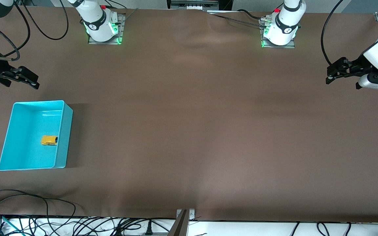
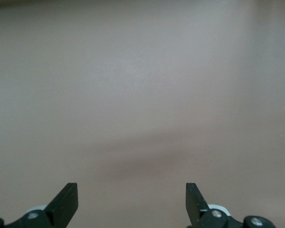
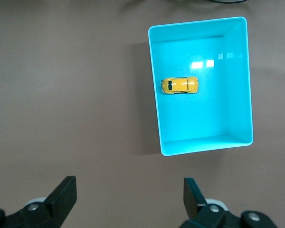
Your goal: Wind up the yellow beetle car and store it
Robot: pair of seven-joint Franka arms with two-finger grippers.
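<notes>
The yellow beetle car (image 1: 49, 140) (image 3: 179, 85) lies on the floor of the turquoise bin (image 1: 11, 118) (image 3: 248, 90), close to the bin's wall that faces the table's middle. My right gripper (image 1: 31, 80) (image 3: 129, 194) hangs open and empty in the air at the right arm's end of the table, over bare table beside the bin and not over the car. At the left arm's end my left gripper (image 1: 331, 74) (image 2: 132, 199) is also open and empty, with only brown table under it.
The brown table (image 1: 195, 131) is bare between the two arms. Both arm bases (image 1: 102, 28) (image 1: 279, 29) stand along the edge farthest from the front camera. Loose cables (image 1: 28, 216) run along the nearest edge.
</notes>
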